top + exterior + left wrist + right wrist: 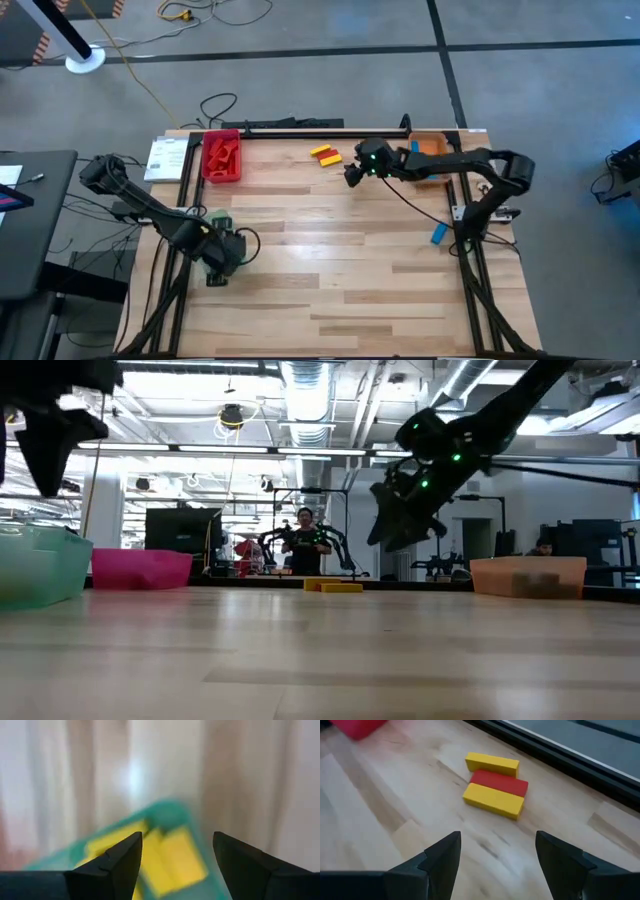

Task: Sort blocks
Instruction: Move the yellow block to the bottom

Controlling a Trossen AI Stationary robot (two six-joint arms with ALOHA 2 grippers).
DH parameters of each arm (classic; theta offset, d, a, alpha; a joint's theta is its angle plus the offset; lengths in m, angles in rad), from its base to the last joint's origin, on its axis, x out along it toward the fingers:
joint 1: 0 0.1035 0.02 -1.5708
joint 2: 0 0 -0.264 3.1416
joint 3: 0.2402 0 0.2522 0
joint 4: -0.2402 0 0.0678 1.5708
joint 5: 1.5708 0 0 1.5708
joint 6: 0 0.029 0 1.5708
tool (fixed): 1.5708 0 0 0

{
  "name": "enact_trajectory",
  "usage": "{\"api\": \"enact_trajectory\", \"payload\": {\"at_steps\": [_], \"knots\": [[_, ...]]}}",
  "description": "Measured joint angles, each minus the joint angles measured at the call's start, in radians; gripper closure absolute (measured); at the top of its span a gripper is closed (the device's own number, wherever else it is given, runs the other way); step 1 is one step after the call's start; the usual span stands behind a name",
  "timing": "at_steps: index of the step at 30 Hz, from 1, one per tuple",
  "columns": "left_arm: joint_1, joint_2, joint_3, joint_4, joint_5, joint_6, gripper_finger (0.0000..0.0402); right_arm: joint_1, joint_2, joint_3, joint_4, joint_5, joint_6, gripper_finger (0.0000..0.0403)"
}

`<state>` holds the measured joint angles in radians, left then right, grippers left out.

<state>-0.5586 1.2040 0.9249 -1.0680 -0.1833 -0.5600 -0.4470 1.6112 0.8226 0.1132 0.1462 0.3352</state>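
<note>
Yellow blocks (pixel 165 857) lie in the green tray (pixel 172 815) beneath the open, empty left claw (pixel 177 865). Right claw (pixel 497 865) (open, empty) hovers near three unsorted blocks (pixel 495 785); a blue block (pixel 438 234) remains on the surface (pixel 330 270).

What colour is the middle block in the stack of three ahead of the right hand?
Red: the middle block sits between two yellow blocks, clearest in the right wrist view.
</note>
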Motion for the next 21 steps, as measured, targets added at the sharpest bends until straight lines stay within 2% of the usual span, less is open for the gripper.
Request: {"api": "enact_trajectory", "payload": {"at_steps": [5,9,14,21], "knots": [[-0.04,-0.01,0.0,0.233,0.0,0.106,0.0164,-0.048,0.113,0.121,-0.031,-0.066,-0.028,0.0131],[-0.058,-0.009,0.0,0.366,0.0,0.162,0.0164,-0.075,0.2,0.248,-0.144,-0.08,-0.065,0.0131],[-0.065,-0.009,0.0,0.393,0.0,0.165,0.0164,-0.104,0.294,0.4,-0.292,-0.08,-0.128,0.0131],[-0.066,-0.008,-0.029,0.402,0.0,0.133,0.0164,-0.14,0.401,0.523,-0.335,-0.098,-0.15,0.0131]]}}
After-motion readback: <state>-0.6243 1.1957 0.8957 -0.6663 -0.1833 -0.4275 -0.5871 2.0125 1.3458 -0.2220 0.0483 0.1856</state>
